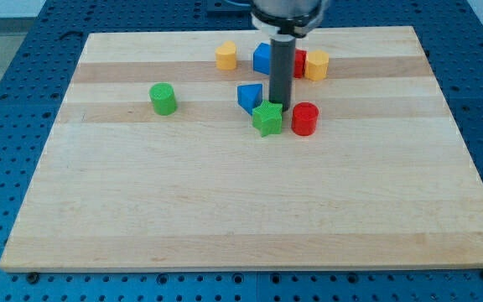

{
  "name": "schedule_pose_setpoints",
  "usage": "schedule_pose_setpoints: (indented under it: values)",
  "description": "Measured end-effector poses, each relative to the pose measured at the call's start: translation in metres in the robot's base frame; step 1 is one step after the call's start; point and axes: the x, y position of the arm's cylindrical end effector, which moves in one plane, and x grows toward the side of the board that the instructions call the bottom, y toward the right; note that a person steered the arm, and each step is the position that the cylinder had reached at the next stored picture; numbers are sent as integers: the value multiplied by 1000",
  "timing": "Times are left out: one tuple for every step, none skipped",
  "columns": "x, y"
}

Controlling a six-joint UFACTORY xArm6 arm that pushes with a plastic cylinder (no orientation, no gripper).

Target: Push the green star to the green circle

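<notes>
The green star [267, 119] lies near the middle of the board's upper half, just below the blue triangle [249, 96]. My tip [280, 106] touches the star's upper right edge, between it and the red cylinder [304, 118]. The green circle, a green cylinder [163, 98], stands well to the view's left of the star, apart from everything else.
Along the view's top sit a yellow heart-shaped block, a blue cube [262, 58] partly hidden by the rod, a red block [299, 63] mostly hidden behind the rod, and a yellow hexagonal block [315, 65]. The wooden board [241, 210] lies on a blue pegboard surface.
</notes>
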Motion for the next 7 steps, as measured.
schedule_pose_setpoints:
  values:
    - [15, 12]
    - [40, -11]
    - [42, -80]
    - [28, -142]
    - [28, -160]
    - [39, -121]
    - [43, -66]
